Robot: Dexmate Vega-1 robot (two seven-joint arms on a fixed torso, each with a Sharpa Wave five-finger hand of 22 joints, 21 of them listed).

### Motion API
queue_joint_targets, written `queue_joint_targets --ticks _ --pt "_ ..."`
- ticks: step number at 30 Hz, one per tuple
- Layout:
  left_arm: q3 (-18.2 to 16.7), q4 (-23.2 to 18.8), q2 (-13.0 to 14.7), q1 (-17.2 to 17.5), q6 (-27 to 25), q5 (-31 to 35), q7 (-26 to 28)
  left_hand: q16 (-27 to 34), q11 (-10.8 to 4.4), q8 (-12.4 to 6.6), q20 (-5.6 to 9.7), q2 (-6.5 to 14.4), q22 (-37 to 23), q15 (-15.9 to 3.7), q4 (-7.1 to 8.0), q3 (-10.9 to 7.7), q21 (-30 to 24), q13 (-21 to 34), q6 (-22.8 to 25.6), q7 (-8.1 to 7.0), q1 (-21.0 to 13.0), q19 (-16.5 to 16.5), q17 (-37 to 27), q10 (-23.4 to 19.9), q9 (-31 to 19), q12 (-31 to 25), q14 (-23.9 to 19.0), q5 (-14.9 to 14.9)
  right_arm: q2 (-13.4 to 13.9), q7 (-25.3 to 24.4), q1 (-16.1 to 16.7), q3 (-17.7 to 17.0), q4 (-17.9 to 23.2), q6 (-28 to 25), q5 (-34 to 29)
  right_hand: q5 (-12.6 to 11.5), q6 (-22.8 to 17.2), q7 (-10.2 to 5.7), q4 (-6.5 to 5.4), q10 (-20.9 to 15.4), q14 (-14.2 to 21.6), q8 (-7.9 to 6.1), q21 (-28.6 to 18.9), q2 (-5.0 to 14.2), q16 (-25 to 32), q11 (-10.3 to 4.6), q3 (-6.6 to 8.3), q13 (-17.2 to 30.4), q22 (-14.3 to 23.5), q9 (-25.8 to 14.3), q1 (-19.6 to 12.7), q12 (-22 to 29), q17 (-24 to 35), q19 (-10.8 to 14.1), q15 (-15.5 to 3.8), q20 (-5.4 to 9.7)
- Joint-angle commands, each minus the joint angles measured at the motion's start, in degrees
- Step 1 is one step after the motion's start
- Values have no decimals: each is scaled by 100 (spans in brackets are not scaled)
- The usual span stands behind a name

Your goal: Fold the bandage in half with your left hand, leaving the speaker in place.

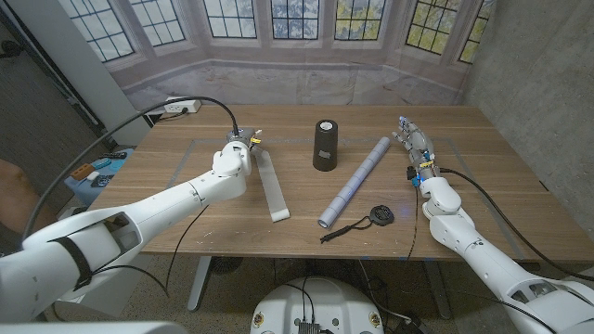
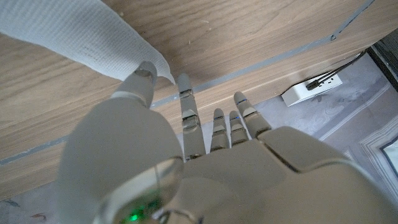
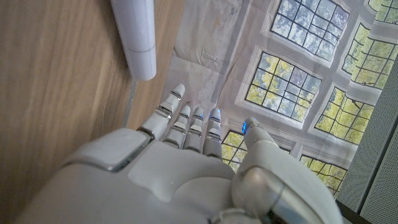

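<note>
1. The bandage (image 1: 273,188), a long white strip, lies flat and at full length on the worktop (image 1: 483,199), left of centre, running from its far end by the left hand (image 1: 238,147) to its near end toward the front edge. No fold shows, so the folding itself is not yet done.
2. The left hand is at the strip's far end. In the left wrist view the thumb tip and a fingertip (image 2: 185,87) touch the bandage's corner (image 2: 93,37), but whether they already pinch it I cannot tell.
3. The speaker (image 1: 325,144), a dark upright cylinder, stands just right of the bandage, apart from it and untouched.
4. The right hand (image 1: 415,148) stands released at the far right, fingers apart, holding nothing, near the far end of a pale rolled tube (image 1: 355,181).
5. Left to do, by my judgement: secure the far end, carry it toward the near end, lay it down and release, clear of the speaker.
</note>
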State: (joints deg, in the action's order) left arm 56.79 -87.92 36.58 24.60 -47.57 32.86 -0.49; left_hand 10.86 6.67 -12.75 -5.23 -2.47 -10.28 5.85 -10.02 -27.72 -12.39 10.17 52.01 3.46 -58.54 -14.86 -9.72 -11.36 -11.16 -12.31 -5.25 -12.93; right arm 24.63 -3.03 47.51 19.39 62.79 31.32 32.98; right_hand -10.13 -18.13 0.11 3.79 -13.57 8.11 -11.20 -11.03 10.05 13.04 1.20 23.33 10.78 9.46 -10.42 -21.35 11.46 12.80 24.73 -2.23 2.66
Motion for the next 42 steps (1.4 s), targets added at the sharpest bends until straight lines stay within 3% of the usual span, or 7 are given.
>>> queue_joint_targets --ticks 1,20,42 --pt "-79 311 -50 101 226 -60 314 19 1 -34 6 307 -26 -43 16 19 -45 9 100 -35 -406 -96 -9 -110 -27 -36 -93 -53 -55 -6 -124 67 -115 -74 -56 -4 -47 -16 24 -36 55 4 6 3 28 38 8 15 18 -5 -36 -7 8 54 -125 215" --pt "-59 846 -321 -10 707 -67 723 34 -137 -109 76 296 -41 -176 20 89 -101 10 515 -129 -563 -285 -6 -444 -56 -71 -412 -112 -71 -13 -185 78 -206 -117 -38 -3 -52 -10 23 -40 56 13 8 5 28 33 11 15 18 -6 -31 -9 11 53 -123 213" --pt "-63 712 -418 45 845 -12 861 30 -231 -185 96 277 -54 -292 18 162 -138 13 880 -276 -688 -419 -5 -682 -90 -66 -673 -158 11 -40 4 25 -12 -115 8 -4 -59 -5 25 -37 60 21 10 7 29 38 17 15 19 -7 -30 -14 13 50 -125 205"
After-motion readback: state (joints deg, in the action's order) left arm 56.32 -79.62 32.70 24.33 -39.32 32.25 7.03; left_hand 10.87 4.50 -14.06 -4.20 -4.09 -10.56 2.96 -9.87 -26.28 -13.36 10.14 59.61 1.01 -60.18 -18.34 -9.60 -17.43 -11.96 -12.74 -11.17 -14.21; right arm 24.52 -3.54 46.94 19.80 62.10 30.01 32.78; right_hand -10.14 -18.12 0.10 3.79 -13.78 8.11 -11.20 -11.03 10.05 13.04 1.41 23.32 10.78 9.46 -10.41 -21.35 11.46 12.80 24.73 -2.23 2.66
